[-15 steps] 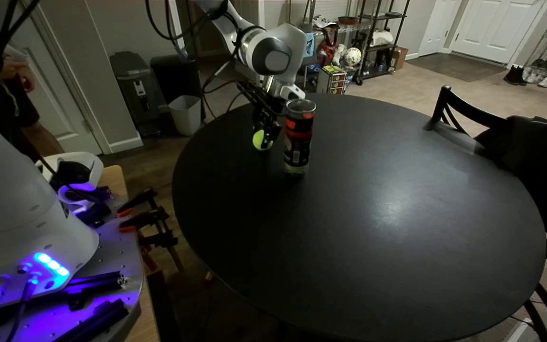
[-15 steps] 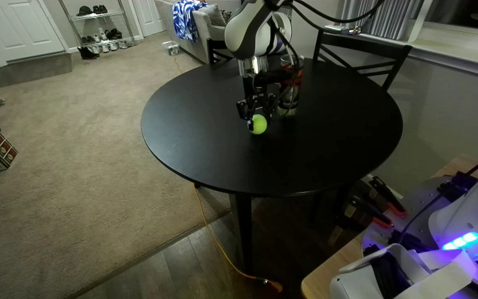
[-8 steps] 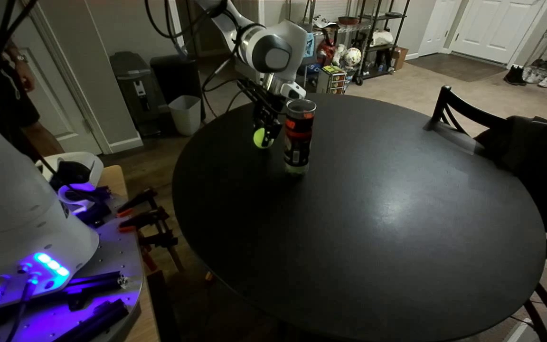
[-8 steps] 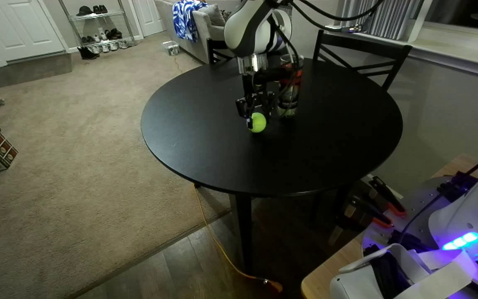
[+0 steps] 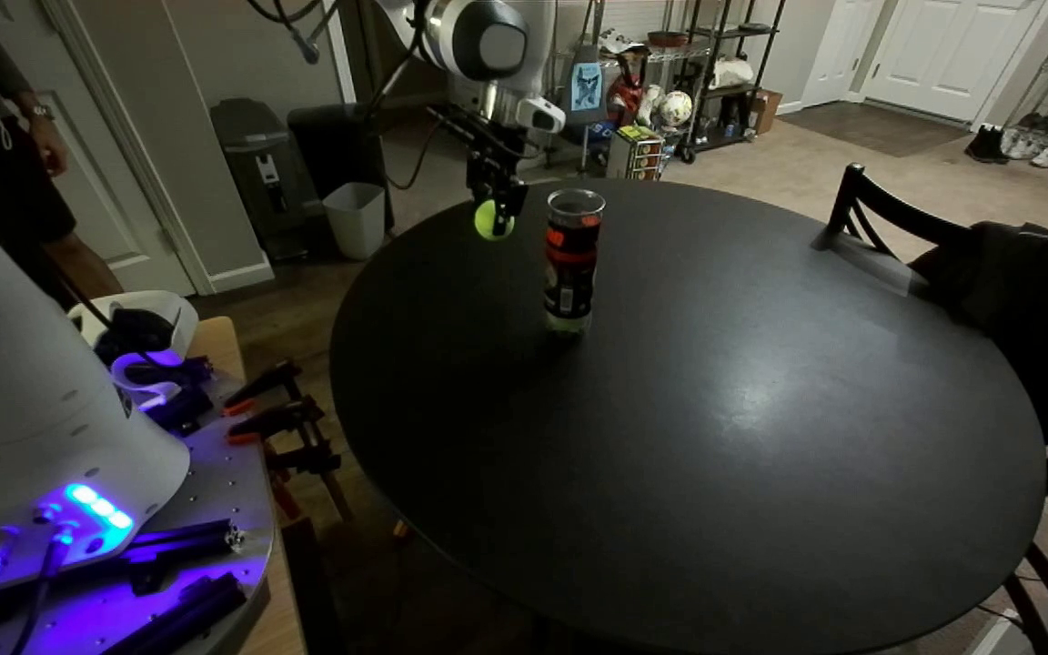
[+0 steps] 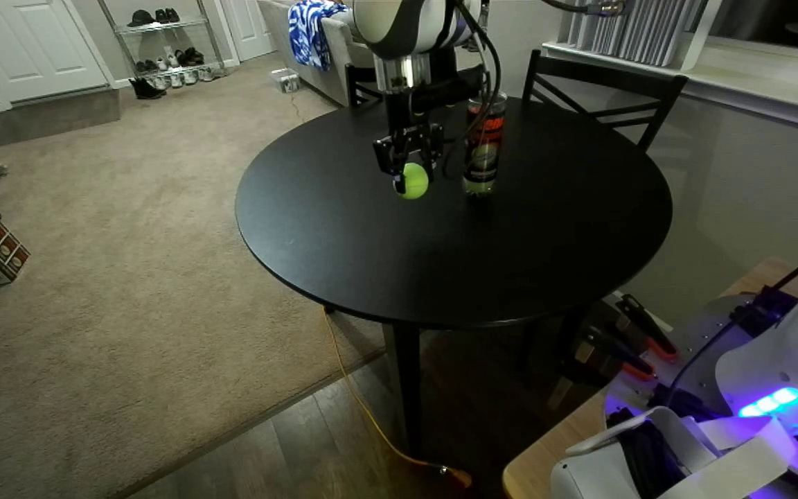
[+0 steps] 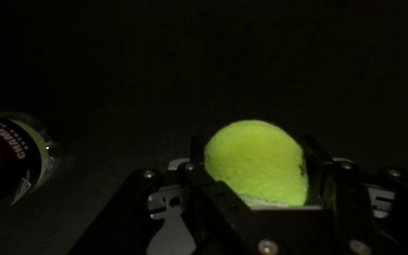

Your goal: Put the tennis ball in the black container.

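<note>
The tennis ball (image 5: 486, 221) is yellow-green and hangs above the table in my gripper (image 6: 413, 179). It also shows in an exterior view (image 6: 415, 183) and in the wrist view (image 7: 257, 159). My gripper is shut on the ball, with one finger on each side of it. The black container (image 5: 571, 264) is a slim cylinder with red markings and a clear rim. It stands upright on the table beside the gripper, apart from it; it also shows in an exterior view (image 6: 483, 149). Its lower part shows at the left of the wrist view (image 7: 9, 152).
The round dark table (image 5: 715, 455) bears the container. A chair (image 6: 600, 76) stands at the table's edge, and another chair with dark cloth (image 5: 988, 264) stands there too. Bins (image 5: 356, 221) stand on the floor beyond the table. Arm cables hang beside the container.
My gripper has risen from near the table with the ball held in it, and has moved a little away from the container. The container has not moved.
</note>
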